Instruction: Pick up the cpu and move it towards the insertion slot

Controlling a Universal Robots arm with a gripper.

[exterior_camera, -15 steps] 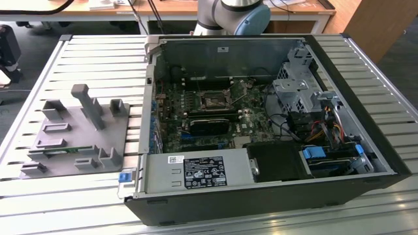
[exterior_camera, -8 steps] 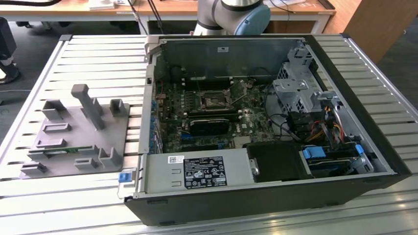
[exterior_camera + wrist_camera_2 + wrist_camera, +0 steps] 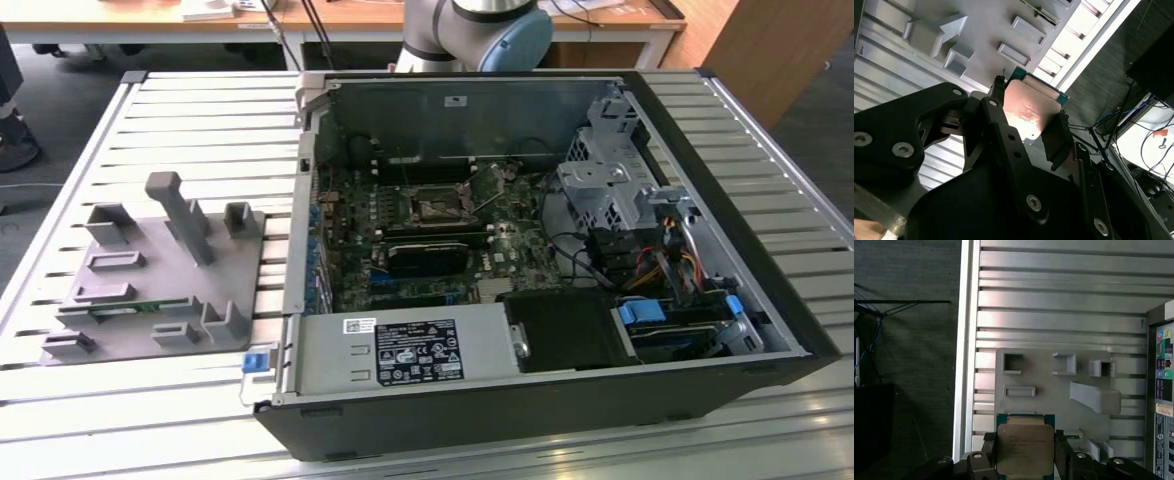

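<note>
My gripper (image 3: pixel 1025 462) is shut on the cpu (image 3: pixel 1024 442), a flat square chip with a silvery top plate. Its dark fingers (image 3: pixel 1063 455) press on two opposite edges. In the second wrist view the cpu (image 3: pixel 1028 112) sits between the same fingers (image 3: pixel 1056 137), held well above the grey tray (image 3: pixel 984 25). The insertion slot (image 3: pixel 434 207), a small square socket with a metal frame and dark centre, lies on the motherboard inside the open computer case (image 3: pixel 534 400). The grey tray (image 3: pixel 147 270) stands to the case's left in the exterior view.
The tray (image 3: pixel 1054 385) has upright posts and rectangular recesses. The case's back panel (image 3: pixel 1161 390) shows beside it on the slatted metal table (image 3: pixel 1054 290). Inside the case are drive cages (image 3: pixel 607 190), cables (image 3: pixel 667 260) and a power supply (image 3: pixel 400 355). The arm's base (image 3: pixel 474 30) rises behind the case.
</note>
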